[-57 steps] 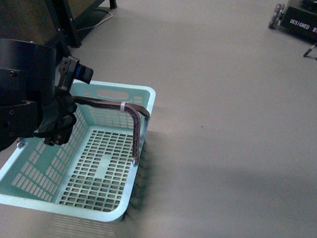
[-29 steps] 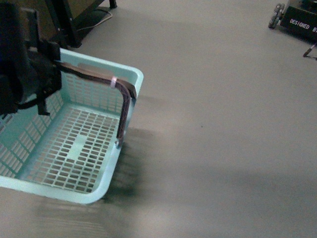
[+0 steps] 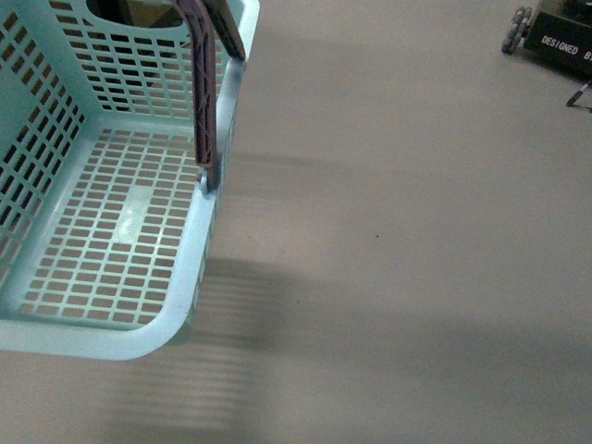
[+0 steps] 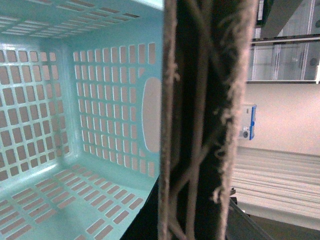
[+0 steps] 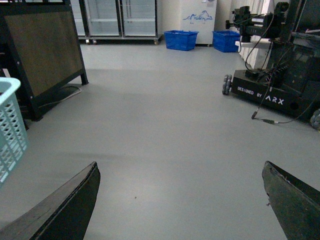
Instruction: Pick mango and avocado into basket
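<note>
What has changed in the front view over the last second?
The basket has moved up and left, closer to the camera. It now hangs off the floor with its shadow beneath. The left arm's dark body has gone out of the front view, but its brown gripper fingers still show at the basket's rim. Unchanged: the basket is empty, and the wheeled robot base stays in the far corner.
</note>
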